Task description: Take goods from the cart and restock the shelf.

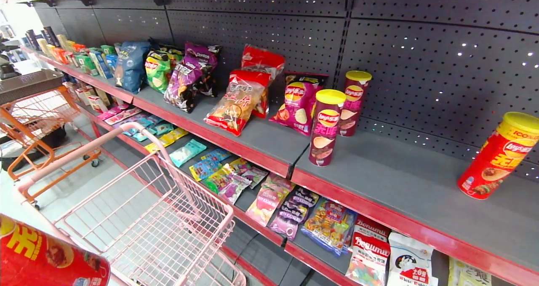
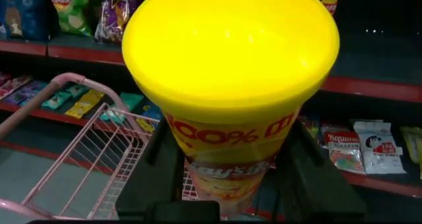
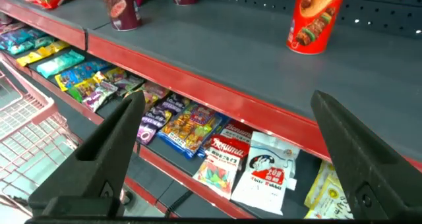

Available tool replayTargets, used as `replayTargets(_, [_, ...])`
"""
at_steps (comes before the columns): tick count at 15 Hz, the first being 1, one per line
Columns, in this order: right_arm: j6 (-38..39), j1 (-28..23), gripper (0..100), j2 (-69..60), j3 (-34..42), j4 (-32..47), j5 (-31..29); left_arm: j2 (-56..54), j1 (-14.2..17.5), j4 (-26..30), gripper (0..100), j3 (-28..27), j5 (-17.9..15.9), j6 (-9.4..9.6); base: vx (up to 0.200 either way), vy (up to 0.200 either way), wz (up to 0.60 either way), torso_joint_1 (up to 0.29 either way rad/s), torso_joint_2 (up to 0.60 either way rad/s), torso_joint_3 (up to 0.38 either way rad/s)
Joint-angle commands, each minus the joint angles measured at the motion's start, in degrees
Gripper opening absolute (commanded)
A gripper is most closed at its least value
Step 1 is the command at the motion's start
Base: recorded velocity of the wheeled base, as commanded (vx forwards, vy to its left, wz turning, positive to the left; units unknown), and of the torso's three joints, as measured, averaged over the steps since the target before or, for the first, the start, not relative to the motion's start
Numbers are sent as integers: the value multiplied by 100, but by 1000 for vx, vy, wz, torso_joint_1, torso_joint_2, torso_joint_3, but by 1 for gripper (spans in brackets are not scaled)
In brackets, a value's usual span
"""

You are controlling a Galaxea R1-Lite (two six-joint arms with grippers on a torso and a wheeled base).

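Near pink cart (image 1: pixel 126 129), left pincer (image 2: pixel 227 184) grips red can (image 1: pixel 46 256) (lid (image 2: pixel 231 46) yellow).

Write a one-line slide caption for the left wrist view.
Left pincer grips a yellow-lidded red chip can; pink cart and stocked shelf lie beyond.

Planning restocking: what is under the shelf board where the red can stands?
A lower shelf with flat packets: a blue candy bag, red-and-white packs and a white bag. The shelf board covers that shelf's back part, so anything there is hidden.
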Motion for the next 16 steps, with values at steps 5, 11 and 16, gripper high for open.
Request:
replayTargets(5, [-14,-1,100,-3,0,-5,4,-19,-4,-7,0,30,-6,87,0,0,0,0,0,0])
replayTargets(11, [-14,-1,100,-3,0,-5,4,-204,23,1,0,241,134,236,0,0,-600,5,3,2])
replayTargets(16, [-14,-1,100,-3,0,-5,13,-213,23,10,0,258,451,245,0,0,-600,-2,4,0])
